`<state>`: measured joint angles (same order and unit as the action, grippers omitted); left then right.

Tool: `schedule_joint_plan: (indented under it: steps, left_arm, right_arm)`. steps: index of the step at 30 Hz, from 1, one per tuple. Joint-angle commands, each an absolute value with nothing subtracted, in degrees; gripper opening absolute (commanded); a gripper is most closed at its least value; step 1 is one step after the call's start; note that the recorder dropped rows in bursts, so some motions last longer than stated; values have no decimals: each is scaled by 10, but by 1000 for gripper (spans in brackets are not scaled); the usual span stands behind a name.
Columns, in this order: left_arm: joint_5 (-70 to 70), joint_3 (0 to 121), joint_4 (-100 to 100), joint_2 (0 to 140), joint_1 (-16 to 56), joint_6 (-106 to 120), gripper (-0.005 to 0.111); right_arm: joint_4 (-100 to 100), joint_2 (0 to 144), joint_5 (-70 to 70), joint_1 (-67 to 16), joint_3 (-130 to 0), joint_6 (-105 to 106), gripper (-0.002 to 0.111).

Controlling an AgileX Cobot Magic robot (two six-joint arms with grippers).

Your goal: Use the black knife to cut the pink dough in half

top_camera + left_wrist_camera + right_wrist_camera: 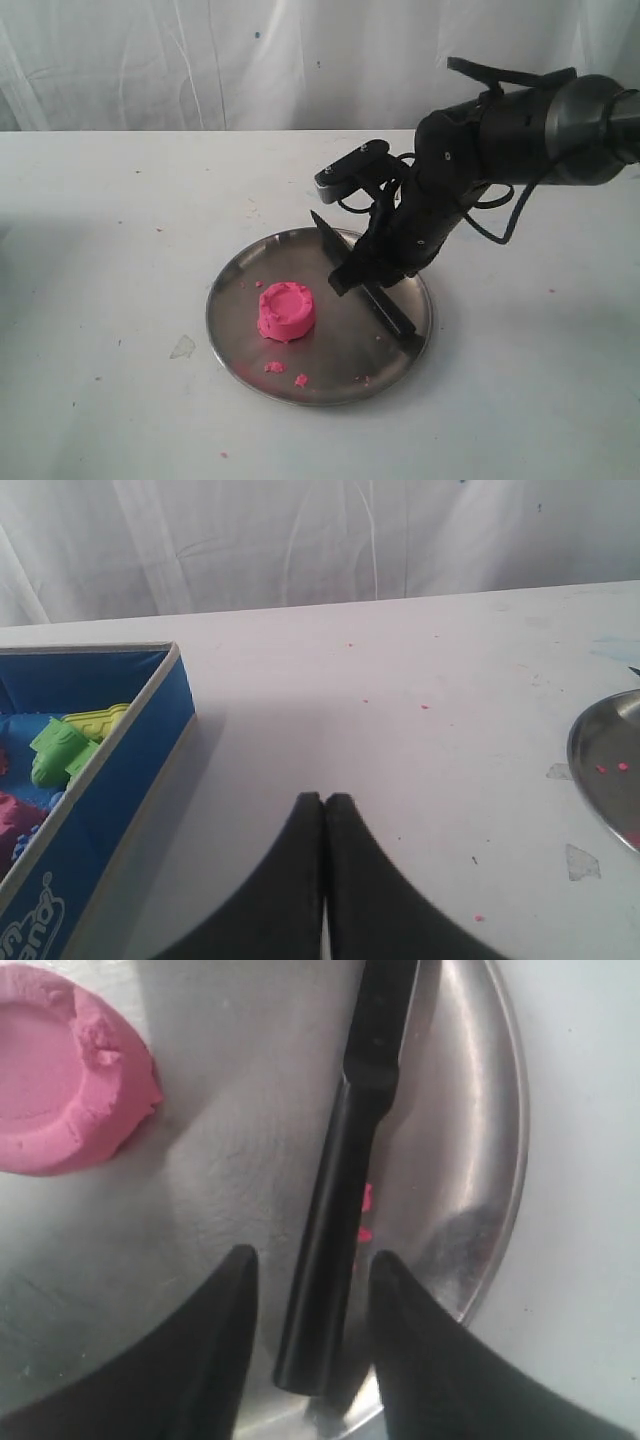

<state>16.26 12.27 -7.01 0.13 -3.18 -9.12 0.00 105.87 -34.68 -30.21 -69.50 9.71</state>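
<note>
Steel plate (352,352): pink dough (286,311), crumbs (274,367) | right end effector (307,1258) spread astride black knife (340,1170) | left end effector (324,798) closed, empty

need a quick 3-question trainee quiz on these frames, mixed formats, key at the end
1. True or false: the pink dough has been cut into two pieces.
2. Where is the black knife?
A) lying on the steel plate, its handle between the spread fingers of the right gripper
B) on the table beside the plate
C) stuck upright in the dough
3. Fill in: the left gripper has its jaws ___ (open/shut).

Key: 1 false, it is one whole puck. 2 A. 3 shut.
</note>
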Motion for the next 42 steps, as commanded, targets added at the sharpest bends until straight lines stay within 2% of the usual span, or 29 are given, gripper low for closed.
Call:
schedule_joint_plan:
  steps: [1, 19, 27, 30, 33, 42]
  left_arm:
    - [164, 127, -64, 0, -32, -92, 0]
    - [164, 127, -64, 0, -32, -92, 0]
    - [164, 127, -64, 0, -32, -92, 0]
    - [164, 127, -64, 0, -32, -92, 0]
    - [164, 127, -64, 0, -32, -92, 0]
    - [164, 127, -64, 0, -32, -92, 0]
  right_arm:
    - [-4, 1071, -338, -303, -699, 104, 44]
    - [-8, 1122, -343, -283, -699, 73, 43]
    - [0, 1135, -343, -283, -691, 74, 32]
    - [0, 1135, -340, -283, -692, 74, 17]
    - [0, 1135, -347, -283, -695, 75, 7]
    - [-6, 1037, -541, -283, -734, 75, 7]
